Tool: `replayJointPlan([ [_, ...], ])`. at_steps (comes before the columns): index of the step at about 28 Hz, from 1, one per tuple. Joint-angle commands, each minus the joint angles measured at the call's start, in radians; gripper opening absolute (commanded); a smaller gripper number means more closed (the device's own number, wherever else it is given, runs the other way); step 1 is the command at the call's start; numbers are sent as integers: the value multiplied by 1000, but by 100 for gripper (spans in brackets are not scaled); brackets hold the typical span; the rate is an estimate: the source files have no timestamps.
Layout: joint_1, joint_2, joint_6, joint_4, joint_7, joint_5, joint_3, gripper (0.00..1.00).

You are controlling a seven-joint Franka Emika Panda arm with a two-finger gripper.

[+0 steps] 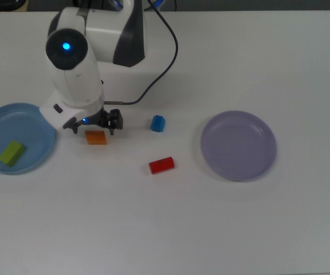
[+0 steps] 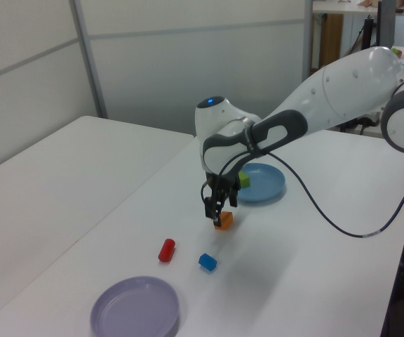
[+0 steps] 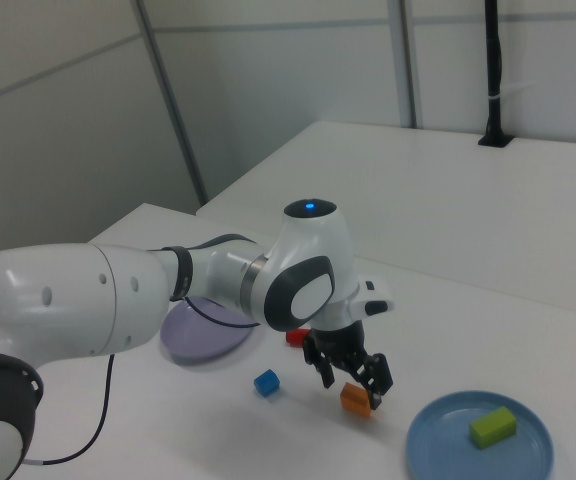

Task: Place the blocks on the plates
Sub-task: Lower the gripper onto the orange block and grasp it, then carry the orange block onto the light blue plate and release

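Note:
My gripper [image 1: 94,127] hangs open and empty just above the orange block [image 1: 95,137], its fingers spread to either side of it; the right view shows the gripper [image 3: 351,382] over the same block [image 3: 355,400]. The lime-green block [image 1: 11,152] lies in the light blue plate [image 1: 30,117] at the top view's left. On the bare table, the blue block [image 1: 157,123] and the red block [image 1: 161,165] sit between the orange block and the lavender plate [image 1: 238,145], which holds nothing.
The arm's white body [image 1: 76,63] and a black cable [image 1: 164,54] reach in from the top view's upper edge. A second white table [image 2: 41,175] stands beside this one at the left view's left, with a gap between them.

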Motion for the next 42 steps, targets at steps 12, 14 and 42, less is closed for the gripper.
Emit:
replayJointPlan([
  [12, -3, 23, 48, 12, -33, 17, -9, 18],
  [14, -6, 16, 46, 13, -43, 18, -10, 14],
  [42, -232, 50, 44, 73, -232, 20, -20, 18],
])
